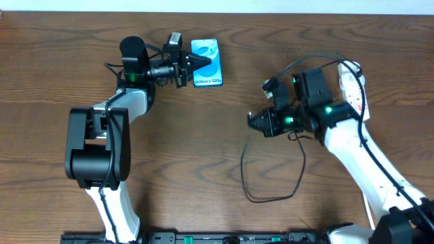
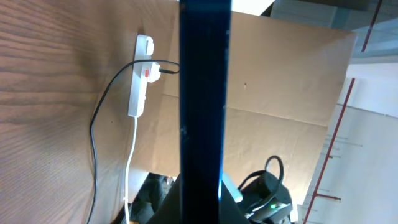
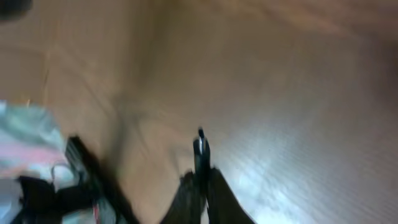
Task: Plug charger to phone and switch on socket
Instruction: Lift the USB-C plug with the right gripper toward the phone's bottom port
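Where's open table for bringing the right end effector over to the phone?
Bare wood runs between the phone and the right end effector, clear of the charger loop. Also open left of that loop. Crowded around the socket under the right arm.

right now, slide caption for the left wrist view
Left gripper holds the phone edge-on; beyond it, the charger runs to the socket.

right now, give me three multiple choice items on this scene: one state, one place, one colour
1. The phone is: A gripped by the left end effector B lying face down C plugged in
2. The socket lies: A under the phone B by the right arm C in the left end effector
3. The socket's switch is: A green B blue C red
A, the phone is clamped edge-on in the left wrist view; B, overhead shows it there; C, a red mark shows.
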Controlling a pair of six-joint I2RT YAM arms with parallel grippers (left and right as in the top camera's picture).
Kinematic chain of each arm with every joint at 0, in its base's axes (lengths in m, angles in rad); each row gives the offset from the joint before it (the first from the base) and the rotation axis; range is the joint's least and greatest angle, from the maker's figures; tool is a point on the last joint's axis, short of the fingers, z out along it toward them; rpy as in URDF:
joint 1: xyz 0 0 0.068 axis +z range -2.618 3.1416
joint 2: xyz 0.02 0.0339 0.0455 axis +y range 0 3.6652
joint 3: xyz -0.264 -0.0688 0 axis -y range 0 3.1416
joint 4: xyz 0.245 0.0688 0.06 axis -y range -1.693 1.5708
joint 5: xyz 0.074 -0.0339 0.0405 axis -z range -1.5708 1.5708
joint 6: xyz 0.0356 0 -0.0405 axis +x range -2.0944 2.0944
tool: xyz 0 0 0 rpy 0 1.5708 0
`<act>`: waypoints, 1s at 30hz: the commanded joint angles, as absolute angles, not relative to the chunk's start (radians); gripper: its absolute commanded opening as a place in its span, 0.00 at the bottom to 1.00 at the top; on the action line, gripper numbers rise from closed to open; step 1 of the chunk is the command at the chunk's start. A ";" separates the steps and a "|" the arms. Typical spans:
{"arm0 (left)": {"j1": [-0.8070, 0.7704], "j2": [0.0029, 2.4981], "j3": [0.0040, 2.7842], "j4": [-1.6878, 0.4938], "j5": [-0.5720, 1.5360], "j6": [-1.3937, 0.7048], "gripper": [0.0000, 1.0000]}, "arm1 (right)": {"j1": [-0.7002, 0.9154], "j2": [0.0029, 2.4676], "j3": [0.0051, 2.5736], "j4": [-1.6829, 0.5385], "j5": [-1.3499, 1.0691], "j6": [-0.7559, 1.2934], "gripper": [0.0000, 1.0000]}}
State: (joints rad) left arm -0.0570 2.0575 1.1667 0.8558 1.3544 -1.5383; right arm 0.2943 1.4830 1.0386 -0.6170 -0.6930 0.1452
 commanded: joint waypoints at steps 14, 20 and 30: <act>-0.101 2.046 1.185 0.864 1.247 -1.480 0.07 | 0.308 1.599 0.854 0.069 -1.156 0.512 0.01; -0.115 2.046 1.185 0.809 1.152 -1.581 0.07 | 0.310 1.731 0.854 0.358 -1.226 0.797 0.01; -0.114 2.047 1.185 0.734 1.177 -1.539 0.07 | 0.321 1.750 0.854 0.490 -1.220 1.079 0.01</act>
State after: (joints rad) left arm -0.1181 2.0575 1.1667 0.7227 1.1599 -1.5730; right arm 0.3077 1.7447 0.8486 0.4755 -1.2015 0.9428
